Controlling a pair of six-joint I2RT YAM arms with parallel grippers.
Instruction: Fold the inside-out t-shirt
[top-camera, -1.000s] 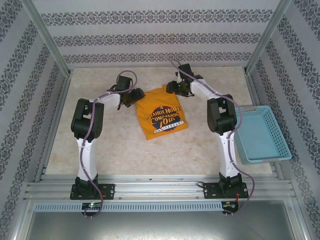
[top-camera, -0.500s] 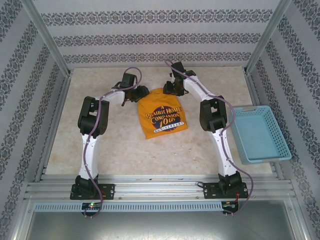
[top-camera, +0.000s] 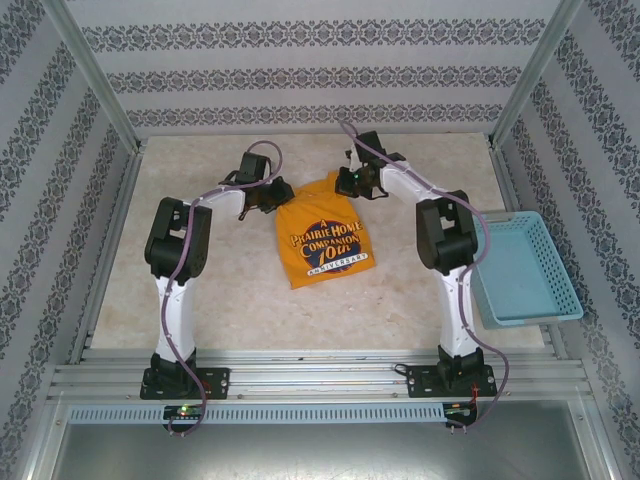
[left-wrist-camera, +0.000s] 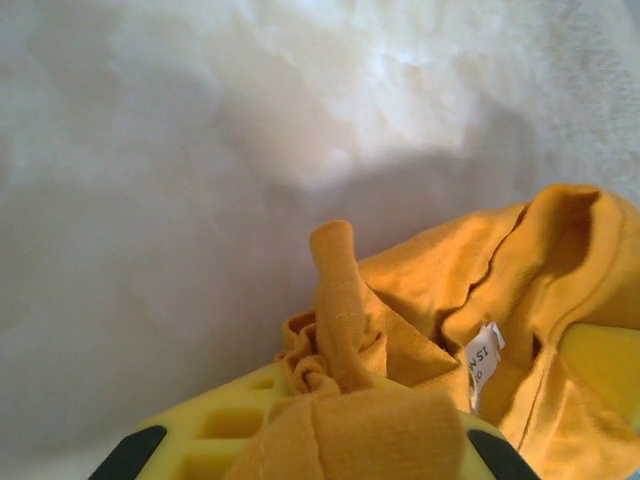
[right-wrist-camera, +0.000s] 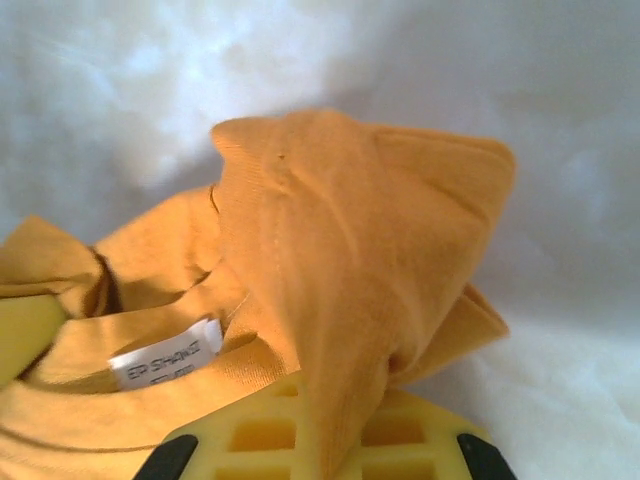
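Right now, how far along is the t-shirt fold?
Done: the t-shirt lies on the table as a narrow panel, no sleeves sticking out. In hand: the left gripper and right gripper are each shut on bunched cloth at the collar end, one per corner. Left: probably bringing that end over toward the near hem; no crosswise fold shows yet.

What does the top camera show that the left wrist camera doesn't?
Top camera: the t-shirt spread out with dark printed lettering, the left gripper and right gripper pinching its far corners, and the light-blue basket at the right. Left wrist camera: a small white tag sewn into the cloth, and cloth bunched over a yellow finger pad. Both: orange cloth on the pale table.
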